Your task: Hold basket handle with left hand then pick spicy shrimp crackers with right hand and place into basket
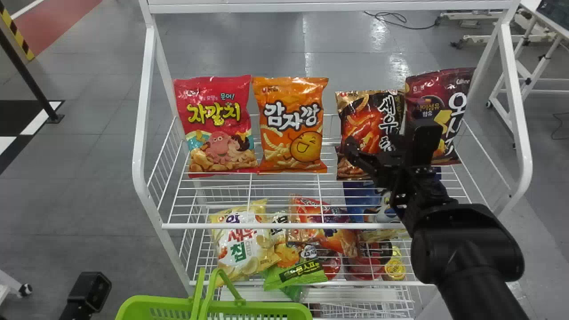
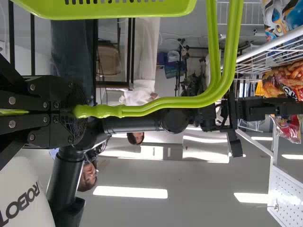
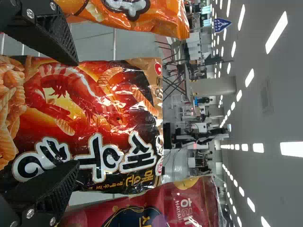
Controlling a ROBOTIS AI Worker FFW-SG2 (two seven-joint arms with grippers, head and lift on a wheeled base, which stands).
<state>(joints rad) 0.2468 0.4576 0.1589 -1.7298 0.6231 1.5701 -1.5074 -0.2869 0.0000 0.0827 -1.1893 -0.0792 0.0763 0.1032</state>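
The spicy shrimp crackers [image 1: 366,120], a black and orange bag, stand on the upper rack, third from the left. My right gripper [image 1: 386,149] is before the bag's lower part, its fingers spread. In the right wrist view the bag [image 3: 94,109] shows between the parted fingertips of my right gripper [image 3: 73,118]; one finger overlaps its printed front and the other is by its opposite side edge. My left gripper [image 1: 89,291] partly shows at the head view's lower left, beside the green basket [image 1: 151,302]. From the left wrist, my left gripper [image 2: 73,112] is closed around the green handle [image 2: 165,101].
On the upper rack [image 1: 284,226], a red bag [image 1: 218,129] and an orange bag [image 1: 291,124] stand left of the crackers. A dark red bag [image 1: 438,111] stands close on their right. Several snacks lie on the shelf below. White posts frame the rack.
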